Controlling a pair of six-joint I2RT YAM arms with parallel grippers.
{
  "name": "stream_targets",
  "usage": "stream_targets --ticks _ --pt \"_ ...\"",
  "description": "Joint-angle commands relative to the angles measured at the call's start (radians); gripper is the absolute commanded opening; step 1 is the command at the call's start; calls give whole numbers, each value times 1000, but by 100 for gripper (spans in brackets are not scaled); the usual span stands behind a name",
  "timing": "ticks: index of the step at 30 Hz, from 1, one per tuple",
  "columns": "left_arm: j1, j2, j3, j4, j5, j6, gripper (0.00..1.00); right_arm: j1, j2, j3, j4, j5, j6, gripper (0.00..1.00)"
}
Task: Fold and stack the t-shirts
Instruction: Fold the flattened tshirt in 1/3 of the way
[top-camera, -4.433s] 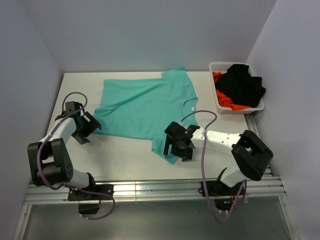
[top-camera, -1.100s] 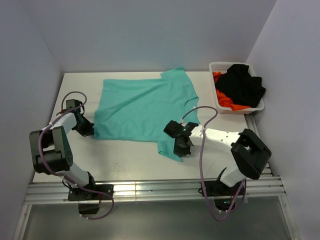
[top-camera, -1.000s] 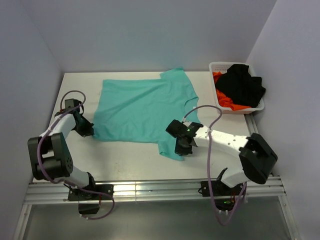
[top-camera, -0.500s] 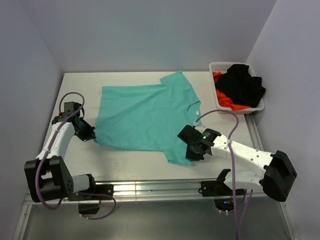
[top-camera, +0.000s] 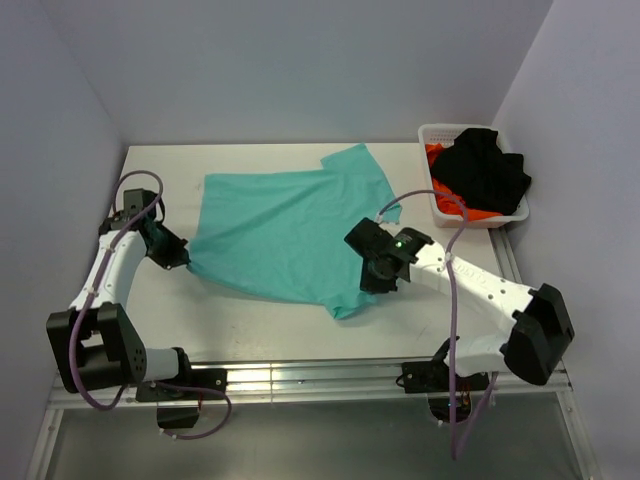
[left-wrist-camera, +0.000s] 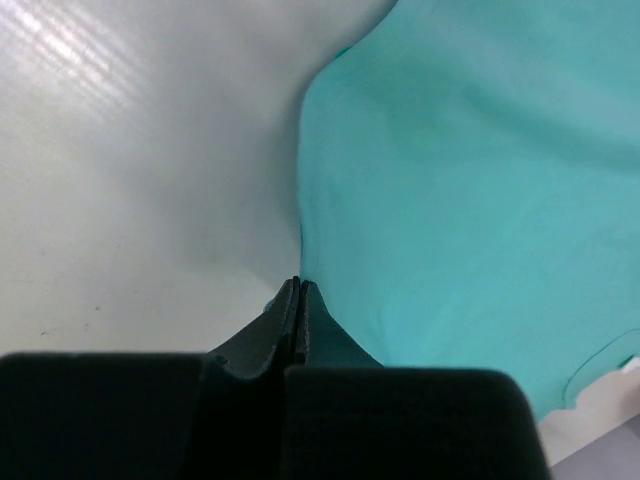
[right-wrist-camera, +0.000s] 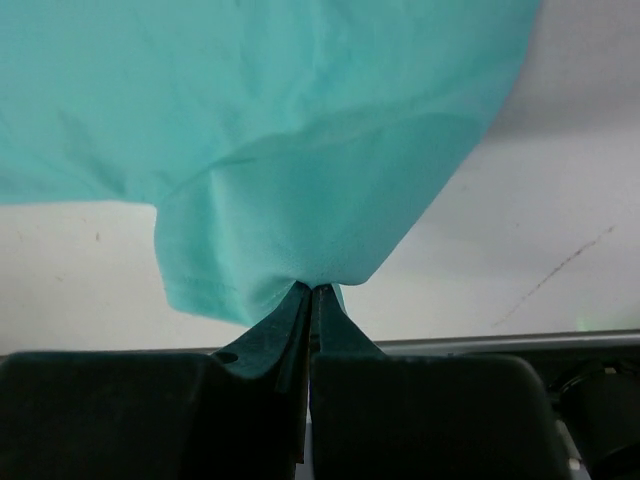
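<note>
Two pinches on teal t-shirt (top-camera: 280, 225) | left gripper (left-wrist-camera: 300, 287) clamped on its left edge | right gripper (right-wrist-camera: 312, 290) clamped on a bunched fold

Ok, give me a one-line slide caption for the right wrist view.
Right gripper shut, pinching a bunched edge of the teal-green t-shirt over the white table.

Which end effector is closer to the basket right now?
Right. The right end effector pinches the teal shirt at its near-right edge, a little left of the basket. The left end effector grips the opposite edge, across the table.
</note>
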Motion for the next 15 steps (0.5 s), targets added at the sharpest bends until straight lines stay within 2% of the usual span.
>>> stream_targets --ticks 1,5,9,12,15 --pt "-4 72 95 29 19 -20 0 -50 71 108 12 38 -87 0" --pt "-4 192 182 65 33 -29 0 -127 177 203 32 38 -153 0" --pt "-4 379 308 95 59 -49 0 -207 348 321 44 41 -234 0" --pt "-4 479 415 112 65 -63 0 -257 488 448 46 38 -279 0" --pt "-4 638 529 118 74 -64 0 -297 647 657 23 41 -316 0"
